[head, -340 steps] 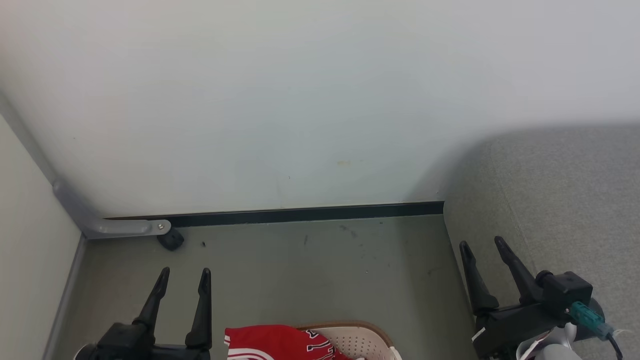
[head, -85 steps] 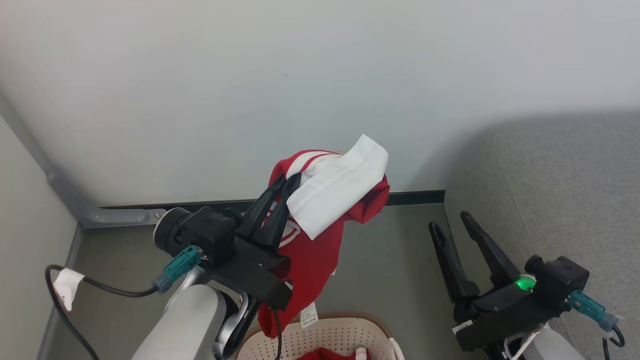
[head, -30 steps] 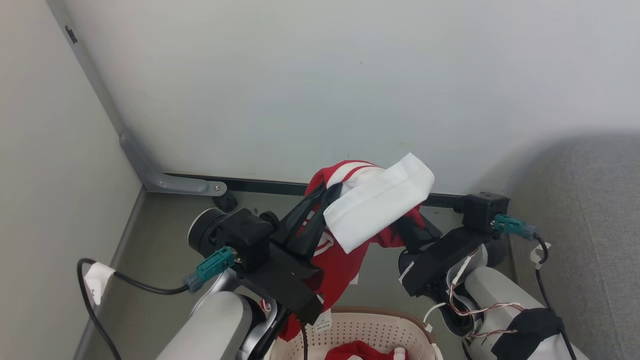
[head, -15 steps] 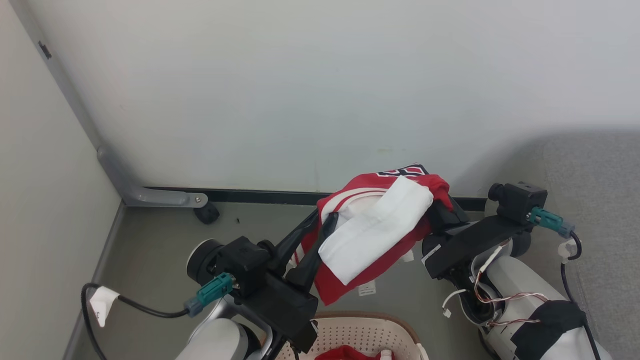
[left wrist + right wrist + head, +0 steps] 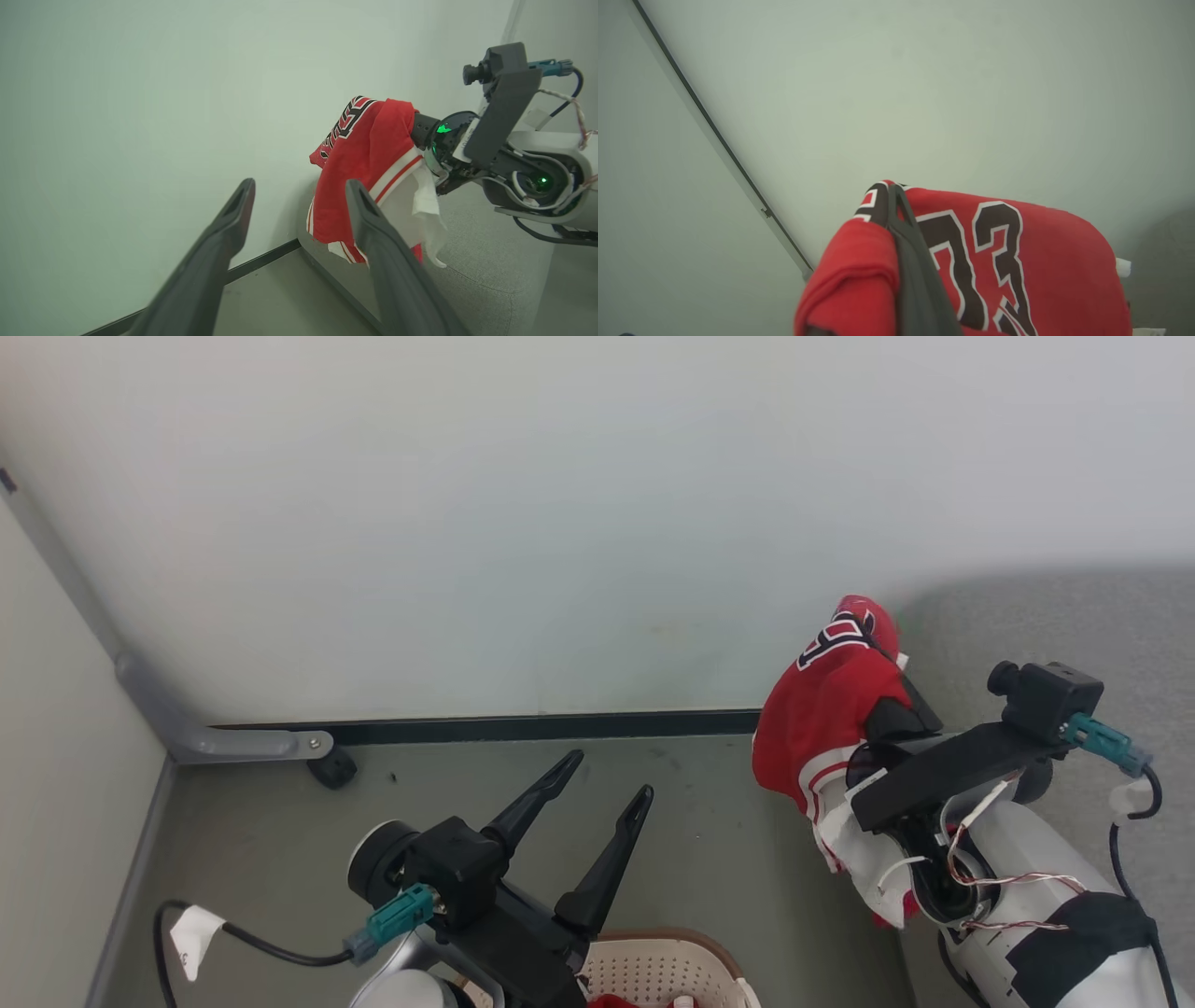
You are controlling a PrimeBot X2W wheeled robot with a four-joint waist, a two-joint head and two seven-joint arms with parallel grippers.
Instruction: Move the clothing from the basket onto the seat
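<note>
A red jersey (image 5: 826, 709) with dark white-outlined numbers and white trim hangs draped over my right gripper (image 5: 866, 633), which is shut on it beside the edge of the grey seat (image 5: 1036, 616). The right wrist view has a dark finger (image 5: 906, 242) pressed into the red cloth (image 5: 1017, 261). My left gripper (image 5: 607, 778) stands open and empty over the floor, left of the jersey. From the left wrist, the jersey (image 5: 369, 154) hangs beyond the open fingers (image 5: 373, 233). The cream basket (image 5: 672, 963) sits at the bottom edge with a bit of red clothing (image 5: 611, 1001) in it.
A pale wall with a dark baseboard (image 5: 523, 726) runs behind the grey-green floor (image 5: 448, 784). A grey bracket (image 5: 224, 744) with a black caster (image 5: 332, 768) sits in the left corner. The floor beside the seat lies under the hanging jersey.
My left gripper has let go of the jersey and opened. The right gripper, shut on the jersey, has carried it right to the seat's edge. The head camera has also shifted.
</note>
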